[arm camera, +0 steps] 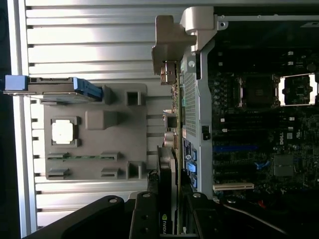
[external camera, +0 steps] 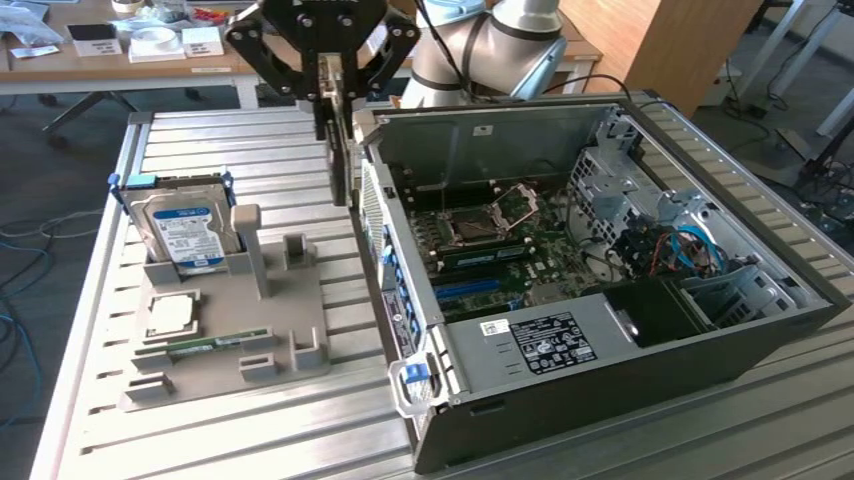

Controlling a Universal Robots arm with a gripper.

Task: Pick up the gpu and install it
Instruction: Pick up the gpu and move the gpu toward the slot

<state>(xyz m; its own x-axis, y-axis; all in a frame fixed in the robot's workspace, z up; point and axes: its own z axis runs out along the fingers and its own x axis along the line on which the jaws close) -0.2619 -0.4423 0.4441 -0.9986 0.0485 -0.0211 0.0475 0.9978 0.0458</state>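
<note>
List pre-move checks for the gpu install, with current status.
1. Grip: gripper shut on the gpu: ok.
2. Pose: gpu hanging upright: ok.
3. Position: gpu inside the computer case, over the motherboard: not ok; it hangs outside the rear wall.
4. Access: case side open, motherboard exposed: ok.
5. Clearance: hard drive stands in the grey holder, apart from the gpu: ok.
6. Gap between gpu and rear wall: cannot tell.

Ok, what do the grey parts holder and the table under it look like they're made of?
Parts holder: probably plastic with a matt grey finish, going by the uniform dull colour and blocky moulded slots. Table: bare metal, likely aluminium, going by the silvery ribbed slats with a soft sheen.
</note>
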